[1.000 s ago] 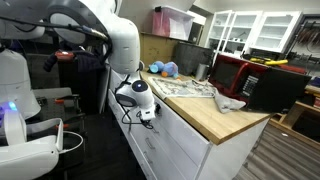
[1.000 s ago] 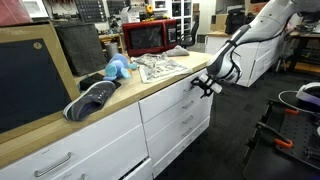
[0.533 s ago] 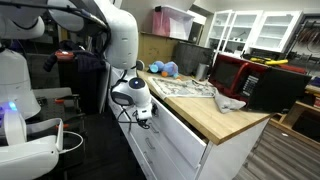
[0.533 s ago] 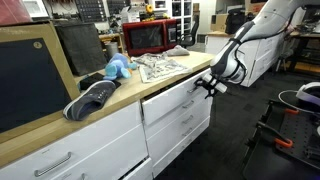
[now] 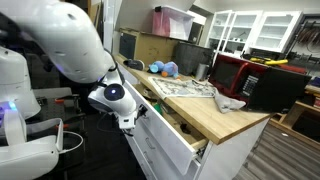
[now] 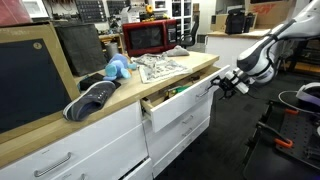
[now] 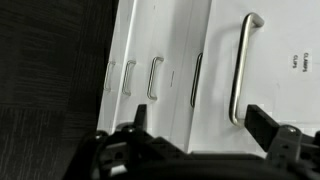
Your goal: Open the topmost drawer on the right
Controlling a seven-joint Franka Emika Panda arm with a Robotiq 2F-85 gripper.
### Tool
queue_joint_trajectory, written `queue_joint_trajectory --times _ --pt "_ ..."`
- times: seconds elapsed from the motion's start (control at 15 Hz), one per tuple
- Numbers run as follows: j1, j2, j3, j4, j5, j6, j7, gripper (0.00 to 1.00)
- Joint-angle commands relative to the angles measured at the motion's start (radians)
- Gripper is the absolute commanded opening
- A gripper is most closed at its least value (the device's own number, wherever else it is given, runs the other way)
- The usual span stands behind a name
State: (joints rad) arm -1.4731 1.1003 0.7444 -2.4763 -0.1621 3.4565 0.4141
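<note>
The topmost drawer (image 5: 166, 134) (image 6: 181, 107) is a shallow white one under the wooden countertop, and it stands pulled partly out, showing its pale interior. My gripper (image 5: 127, 119) (image 6: 228, 84) is at the handle on its front panel. In the wrist view the drawer's front (image 7: 275, 60) and its metal bar handle (image 7: 240, 65) fill the right side. My gripper (image 7: 200, 113) is open, its dark fingers (image 7: 264, 128) set wide apart. The handle's lower end lies between them, close to the right finger, and neither finger is pressed on it.
Taller white drawers (image 6: 185, 130) (image 7: 153, 77) sit shut below. The countertop (image 5: 215, 118) carries newspaper (image 6: 158, 67), a blue plush toy (image 6: 117, 69), a red microwave (image 6: 150, 37), a grey cloth (image 5: 226, 99) and a shoe (image 6: 92, 99). A white machine (image 5: 22, 125) stands beside the arm.
The topmost drawer has slid out from nearly shut to partly open. My gripper and arm have moved away from the cabinet with its front.
</note>
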Motion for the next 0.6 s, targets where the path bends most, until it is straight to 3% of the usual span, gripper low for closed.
queue_joint_trajectory --times 0.0,0.13,0.33,0.4,0.53 --pt "-0.270 0.037 0.070 -0.162 -0.109 0.000 -0.023 1.00" --pt "-0.402 0.047 0.115 -0.260 -0.094 0.000 -0.067 1.00" --pt "-0.529 0.045 0.183 -0.368 -0.070 -0.001 -0.073 1.00" --pt "-0.472 0.089 0.160 -0.299 -0.123 -0.001 -0.003 1.00" --pt "-0.463 0.047 0.199 -0.317 -0.096 -0.001 0.031 1.00"
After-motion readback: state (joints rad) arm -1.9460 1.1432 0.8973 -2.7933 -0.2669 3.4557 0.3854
